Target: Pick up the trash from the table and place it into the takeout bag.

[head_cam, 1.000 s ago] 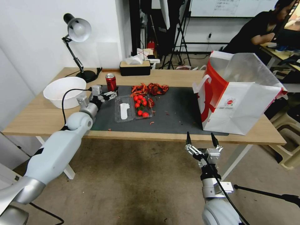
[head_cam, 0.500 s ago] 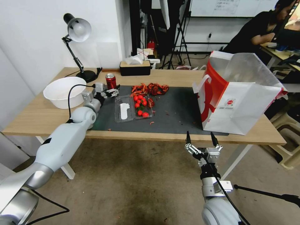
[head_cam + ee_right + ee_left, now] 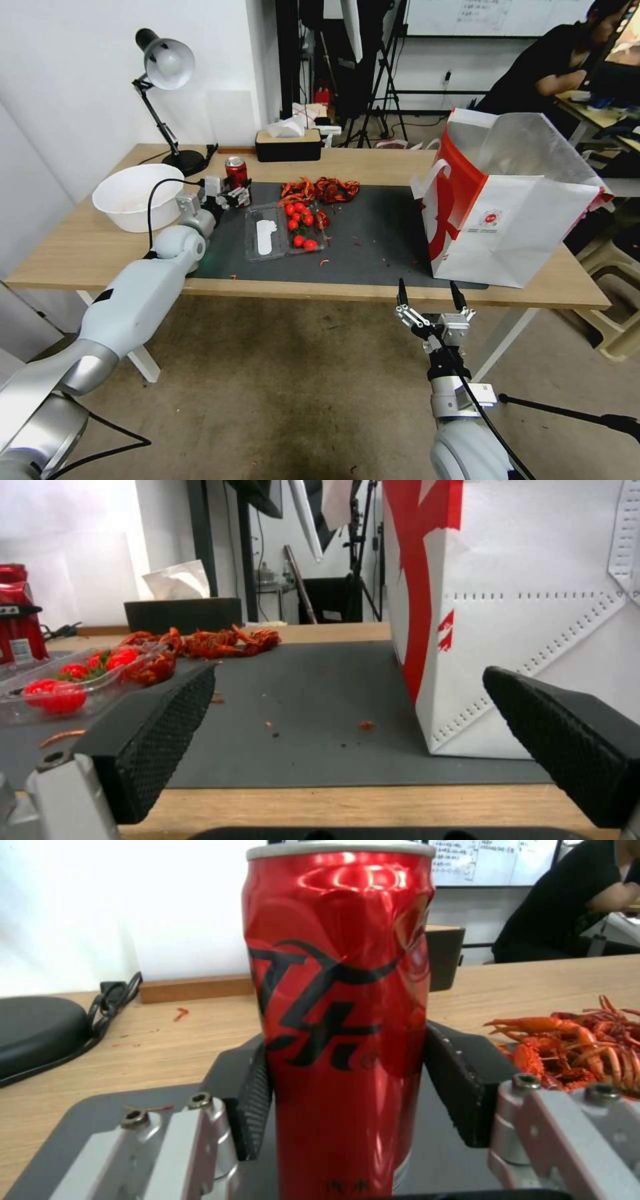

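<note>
My left fingers (image 3: 347, 1090) bracketed the red can (image 3: 337, 1005), one pad not quite touching, so squeezing off-centre could have toppled it; my right fingers (image 3: 430, 297) were spread.

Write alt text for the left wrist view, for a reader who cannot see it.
A dented red soda can stands upright between the left end effector's black pads, which flank it without clearly gripping. Crayfish shells lie beside it on the dark grey mat.
</note>
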{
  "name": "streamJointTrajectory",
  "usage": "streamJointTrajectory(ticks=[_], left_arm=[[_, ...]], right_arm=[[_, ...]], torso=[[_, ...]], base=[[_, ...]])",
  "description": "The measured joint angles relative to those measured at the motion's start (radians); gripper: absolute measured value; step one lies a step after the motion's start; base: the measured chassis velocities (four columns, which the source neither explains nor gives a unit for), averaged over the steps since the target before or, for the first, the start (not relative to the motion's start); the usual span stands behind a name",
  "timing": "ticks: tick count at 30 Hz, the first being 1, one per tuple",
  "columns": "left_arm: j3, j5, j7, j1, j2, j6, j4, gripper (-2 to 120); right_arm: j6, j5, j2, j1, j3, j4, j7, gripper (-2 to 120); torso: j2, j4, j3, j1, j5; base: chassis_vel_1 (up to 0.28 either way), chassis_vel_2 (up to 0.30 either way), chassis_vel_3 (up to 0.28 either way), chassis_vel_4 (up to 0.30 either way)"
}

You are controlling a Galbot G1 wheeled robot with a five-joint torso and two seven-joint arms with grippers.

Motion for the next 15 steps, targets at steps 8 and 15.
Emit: streamJointTrajectory(ticks=[8,15], left_arm=[[0.009,0.006,0.02,-0.011,-0.003,-0.002,0.025,47],[0.009,0.013,0.025,-0.002,0.002,-0.011,0.009,50]], right_arm=[[0.0,0.002,0.002,0.008,-0.001,-0.007,0.002,100],[0.002,0.002,0.003,0.009,-0.001,-0.012,0.002,100]], torso=[[0.0,0.0,0.0,0.0,0.0],[0.0,0.0001,0.0,0.0,0.0]], base=[[0.0,0.0,0.0,0.0],[0.0,0.0,0.0,0.0]])
